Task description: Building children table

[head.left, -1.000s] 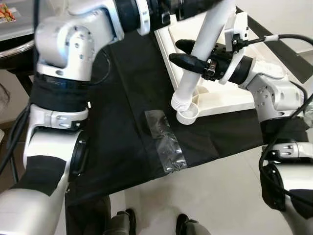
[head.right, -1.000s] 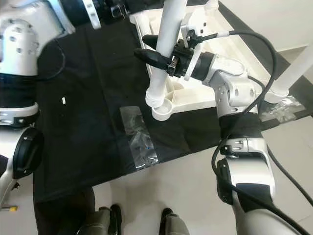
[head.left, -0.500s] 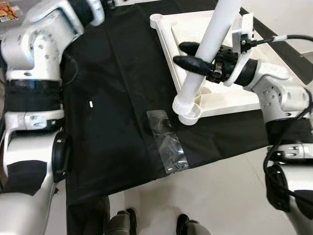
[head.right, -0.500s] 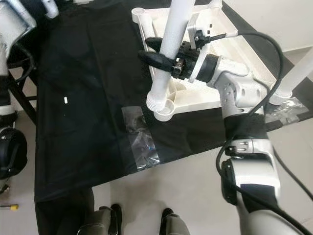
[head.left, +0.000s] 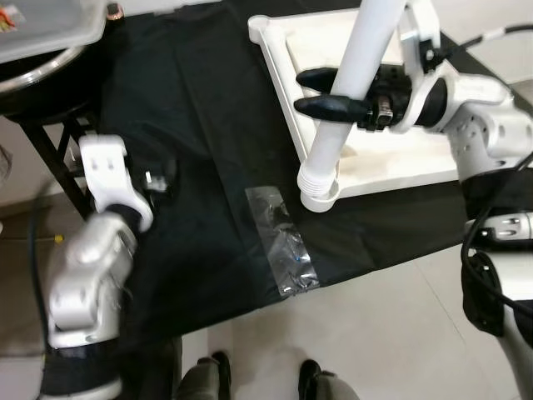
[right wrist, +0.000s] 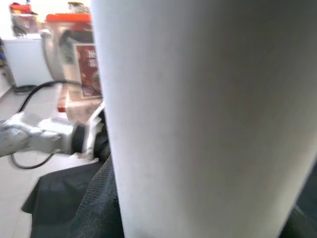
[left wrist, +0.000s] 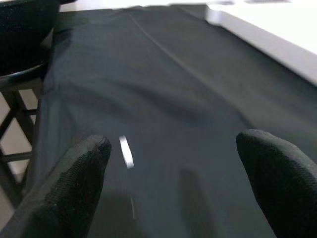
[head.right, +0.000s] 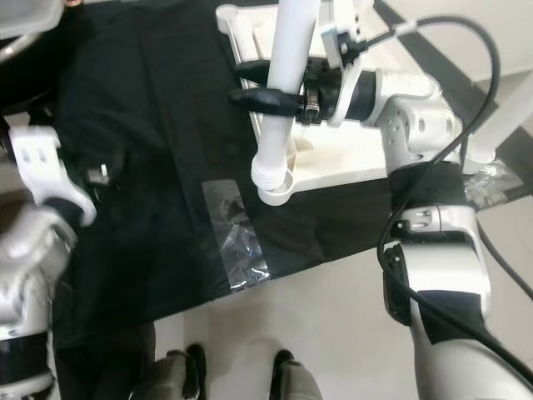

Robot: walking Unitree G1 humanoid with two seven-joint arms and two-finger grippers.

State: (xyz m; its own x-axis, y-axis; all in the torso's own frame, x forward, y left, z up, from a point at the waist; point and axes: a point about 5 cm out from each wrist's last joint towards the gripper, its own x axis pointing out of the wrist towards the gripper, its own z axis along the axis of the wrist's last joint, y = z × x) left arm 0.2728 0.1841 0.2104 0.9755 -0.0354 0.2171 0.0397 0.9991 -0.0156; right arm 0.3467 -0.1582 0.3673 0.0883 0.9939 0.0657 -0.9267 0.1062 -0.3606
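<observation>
The white children's tabletop (head.left: 400, 162) lies upside down on a black cloth (head.left: 208, 125). My right gripper (head.left: 310, 92) is shut on a white table leg (head.left: 358, 75), gripping it at mid-length. The leg stands nearly upright, and its ribbed lower end sits at the round corner socket (head.left: 321, 198) of the tabletop. In the right wrist view the leg (right wrist: 198, 119) is very close up. My left gripper (left wrist: 173, 198) hangs open low over the cloth at the left, with a small white piece (left wrist: 126, 151) lying on the cloth just ahead of its fingers.
A patch of clear tape (head.left: 283, 242) holds the cloth near its front edge. A dark round stand (head.left: 42, 75) is at the back left. Another white leg (head.right: 500, 117) rises at the far right. Pale tiled floor (head.left: 375, 333) lies in front.
My left arm has swung away from above the tabletop and come down low at the left over the cloth. The right gripper has kept the leg, now more upright at the socket.
</observation>
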